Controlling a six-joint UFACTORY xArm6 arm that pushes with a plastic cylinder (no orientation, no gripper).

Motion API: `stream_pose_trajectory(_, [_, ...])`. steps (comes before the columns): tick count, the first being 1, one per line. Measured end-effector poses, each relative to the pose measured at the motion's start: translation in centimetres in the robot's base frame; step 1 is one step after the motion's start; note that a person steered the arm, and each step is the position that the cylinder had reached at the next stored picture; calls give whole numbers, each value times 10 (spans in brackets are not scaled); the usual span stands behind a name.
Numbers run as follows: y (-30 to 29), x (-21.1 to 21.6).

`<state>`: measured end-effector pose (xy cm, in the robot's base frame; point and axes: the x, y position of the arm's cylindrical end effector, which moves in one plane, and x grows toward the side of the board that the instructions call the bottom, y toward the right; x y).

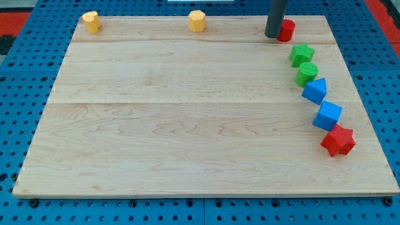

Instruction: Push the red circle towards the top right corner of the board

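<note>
Touching the red circle [287, 30] from the view's left, my tip [272, 35] hides its left part; the rod is cut off at the view's top. No gripper visible.

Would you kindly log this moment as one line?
my tip: touching red circle, on its left | red circle: near board top right, corner not reached

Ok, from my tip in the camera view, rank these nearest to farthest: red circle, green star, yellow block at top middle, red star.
1. Red circle: touching my tip, on its right side.
2. Green star: below and right of the tip.
3. Yellow block at top middle: off to the tip's left.
4. Red star: far down the right edge.
</note>
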<state>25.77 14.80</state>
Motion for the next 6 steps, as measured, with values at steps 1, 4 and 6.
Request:
stream_pose_trajectory(1, [-1,33])
stream_pose_trajectory(4, [36,-36])
stream_pose_trajectory(6, [-19,27])
